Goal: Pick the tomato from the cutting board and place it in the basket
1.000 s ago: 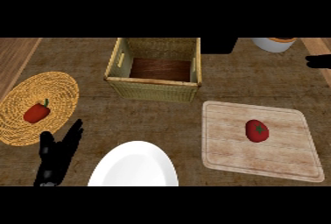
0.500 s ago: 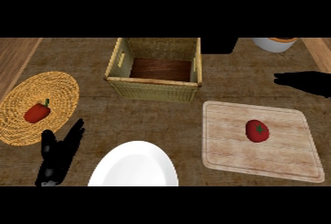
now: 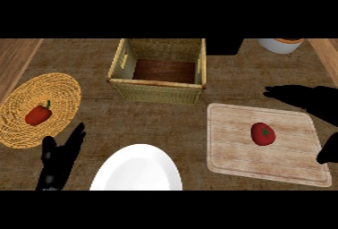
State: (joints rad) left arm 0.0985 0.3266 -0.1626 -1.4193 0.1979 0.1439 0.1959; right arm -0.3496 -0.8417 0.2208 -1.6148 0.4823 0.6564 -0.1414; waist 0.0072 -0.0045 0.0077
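A red tomato [image 3: 263,133] lies on the pale wooden cutting board [image 3: 231,152] at the right. The square wicker basket [image 3: 156,90] stands at the upper middle, with only its brown floor showing inside. My right hand [image 3: 310,98] reaches in from the right edge, fingers straight and pointing left, above and to the right of the tomato and apart from it. Its thumb [image 3: 327,150] shows as a dark shape at the right edge beside the board. My left hand [image 3: 59,159] rests open at the lower left, fingers up.
A round woven mat [image 3: 40,96] at the left carries a red bell pepper [image 3: 37,114]. A white plate [image 3: 138,172] lies at the bottom middle. A white bowl [image 3: 282,44] and a dark object [image 3: 223,46] stand along the far edge.
My right hand has come further in from the right edge, moving left and down toward the cutting board. The tomato and the left hand have not moved.
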